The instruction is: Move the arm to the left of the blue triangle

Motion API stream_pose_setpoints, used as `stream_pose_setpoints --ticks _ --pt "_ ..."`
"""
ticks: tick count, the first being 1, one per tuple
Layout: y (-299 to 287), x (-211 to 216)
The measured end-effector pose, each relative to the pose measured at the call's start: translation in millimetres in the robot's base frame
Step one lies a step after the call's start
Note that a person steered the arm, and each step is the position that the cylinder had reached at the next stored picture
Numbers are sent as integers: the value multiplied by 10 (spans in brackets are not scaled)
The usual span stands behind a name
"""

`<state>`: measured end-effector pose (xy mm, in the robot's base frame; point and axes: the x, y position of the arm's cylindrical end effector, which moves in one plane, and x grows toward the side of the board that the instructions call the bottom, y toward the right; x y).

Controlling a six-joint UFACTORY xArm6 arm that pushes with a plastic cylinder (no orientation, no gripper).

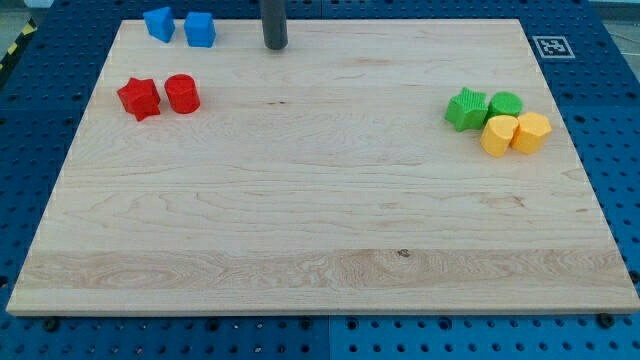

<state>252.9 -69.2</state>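
Two blue blocks sit at the view's top left of the wooden board [320,200]. The left one [159,23] has an irregular, pointed outline and looks like the blue triangle. The right one [200,29] looks like a blue cube. My rod comes down from the view's top edge and my tip [275,46] rests on the board to the right of both blue blocks, about a block and a half's width right of the cube. It touches no block.
A red star [139,98] and a red cylinder [182,94] sit below the blue blocks. At the view's right are a green star [466,109], a green cylinder [505,105] and two yellow blocks [498,135] [531,132], clustered together.
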Motion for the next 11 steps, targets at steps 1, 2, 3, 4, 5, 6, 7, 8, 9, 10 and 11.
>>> stream_pose_setpoints --ticks 1,2,3,4,5,6,7,8,9,10,11 --pt "-118 104" --pt "-152 236" --pt "-217 399" --pt "-401 478" --pt "-607 478" --pt "-788 478" --pt "-1124 478" --pt "-1419 478" --pt "-1746 455" --pt "-1982 270" --pt "-2140 54"
